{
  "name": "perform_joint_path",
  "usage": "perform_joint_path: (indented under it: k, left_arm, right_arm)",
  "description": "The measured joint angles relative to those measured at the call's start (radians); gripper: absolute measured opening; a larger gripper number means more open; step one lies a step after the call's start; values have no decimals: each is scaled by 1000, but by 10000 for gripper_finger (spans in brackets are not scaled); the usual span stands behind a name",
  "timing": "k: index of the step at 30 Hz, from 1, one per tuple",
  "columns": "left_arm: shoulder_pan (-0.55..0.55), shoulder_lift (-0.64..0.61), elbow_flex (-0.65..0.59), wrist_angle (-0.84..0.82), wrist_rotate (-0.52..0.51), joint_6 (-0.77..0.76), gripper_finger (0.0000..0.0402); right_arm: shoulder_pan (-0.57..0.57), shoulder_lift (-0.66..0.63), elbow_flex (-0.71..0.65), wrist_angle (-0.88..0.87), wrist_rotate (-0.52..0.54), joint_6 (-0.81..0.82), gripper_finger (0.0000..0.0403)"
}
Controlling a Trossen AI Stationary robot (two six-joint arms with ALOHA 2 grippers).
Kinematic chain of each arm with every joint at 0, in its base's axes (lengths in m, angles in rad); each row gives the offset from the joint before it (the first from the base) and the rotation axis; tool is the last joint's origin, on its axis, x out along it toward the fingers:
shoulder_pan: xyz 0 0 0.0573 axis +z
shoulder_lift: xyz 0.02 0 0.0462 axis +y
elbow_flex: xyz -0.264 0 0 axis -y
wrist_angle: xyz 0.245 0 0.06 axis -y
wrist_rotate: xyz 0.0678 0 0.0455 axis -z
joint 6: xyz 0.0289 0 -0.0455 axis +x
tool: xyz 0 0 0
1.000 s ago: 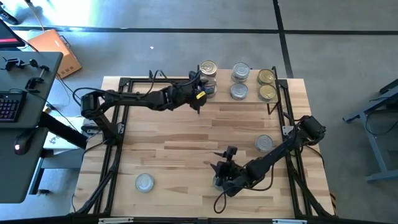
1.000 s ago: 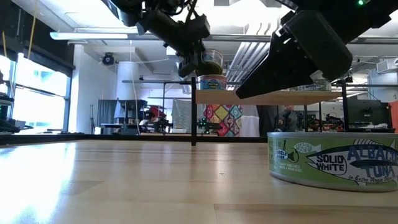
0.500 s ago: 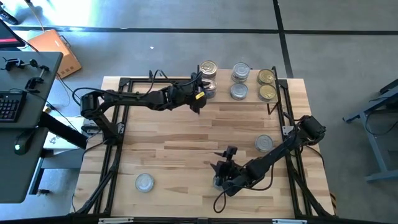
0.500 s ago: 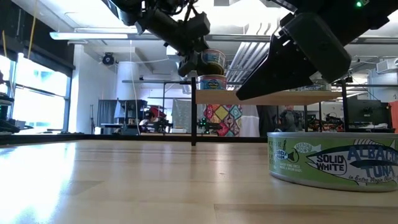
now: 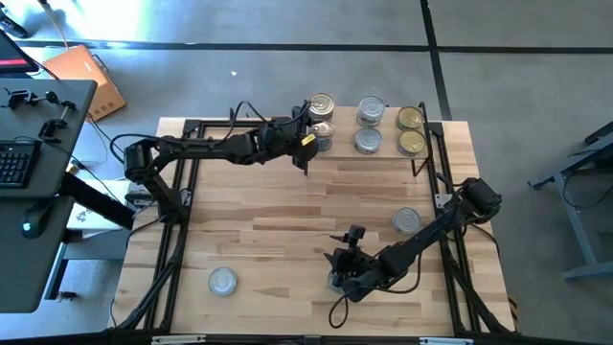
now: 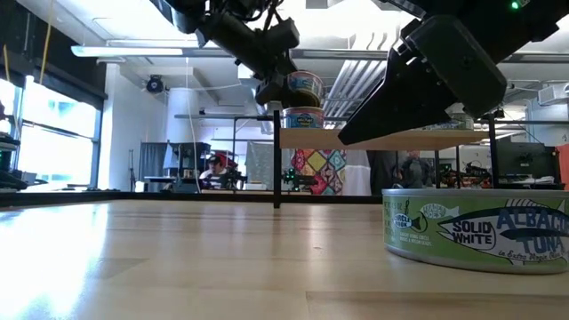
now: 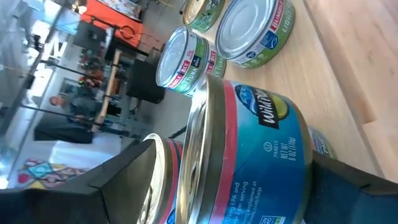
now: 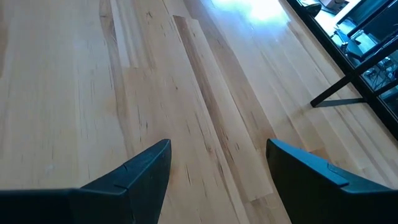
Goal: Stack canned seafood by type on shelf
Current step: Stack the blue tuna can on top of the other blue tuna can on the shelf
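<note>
Your left hand (image 7: 205, 180) grips a round blue tin (image 7: 255, 155) reading "Wild Pla…" above the small light wood shelf (image 6: 418, 139). Your right hand (image 8: 214, 171) is spread apart — nearby green tin (image 6: 476, 229) says "SOLID WHITE ALBACORE TUNA", cut off.

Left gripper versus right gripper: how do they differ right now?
The left gripper is up at the shelf, fingers shut on a blue-labelled can over another can. The right gripper hangs low over the bare tabletop near the table's front, fingers open and empty. Both have dark fingers.

Butcher-block table (image 5: 268, 220) with three loose tins; shelf (image 5: 388, 153) with more than six.
</note>
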Motion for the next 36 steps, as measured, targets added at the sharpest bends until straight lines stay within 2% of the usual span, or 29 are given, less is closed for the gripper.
perform_joint_path:
  k: [9, 36]
  left_arm:
    - [28, 0, 90, -231, 55, -105, 327]
    - [73, -6, 136, -364, 66, -212, 326]
  right_arm:
    - [0, 0, 0, 0, -2, 1, 255]
    - [-2, 0, 0, 0, -2, 8, 255]
